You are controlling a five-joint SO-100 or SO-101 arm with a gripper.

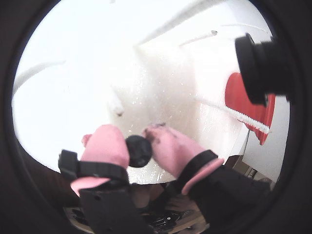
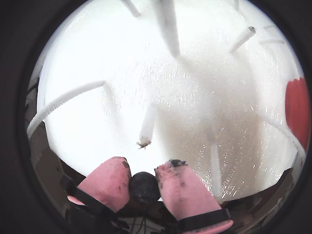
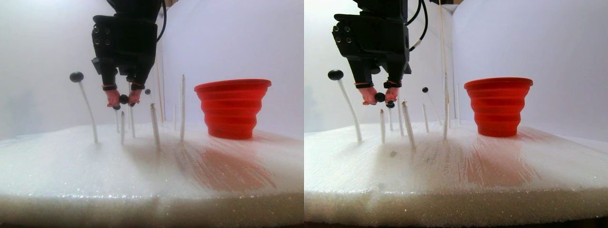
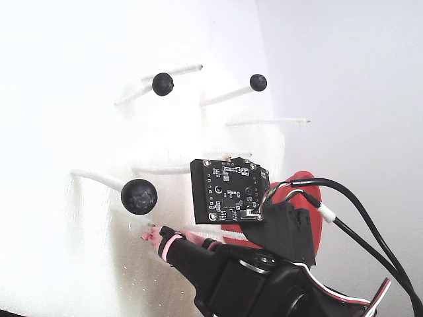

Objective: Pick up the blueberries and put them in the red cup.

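My gripper (image 1: 137,143) is shut on a blueberry (image 1: 139,150), a matte black ball pinched between the two pink fingertips; it shows the same way in the other wrist view (image 2: 144,187). In the stereo pair view the gripper (image 3: 123,99) hangs above the white sticks, left of the red cup (image 3: 232,107). A larger blueberry (image 3: 76,76) tops a bent stick to the left, and a small one (image 3: 147,91) sits behind. The fixed view shows two small blueberries on stick tips, (image 4: 258,82) and the large one (image 4: 139,196). The red cup (image 4: 312,191) is mostly hidden there behind the arm.
Thin white sticks (image 3: 182,107) stand upright or leaning in the white foam slab (image 3: 152,190); some are bare. One bare stick (image 2: 147,124) lies just ahead of the fingers. A black camera (image 1: 262,68) juts in at the upper right of a wrist view. White walls surround the slab.
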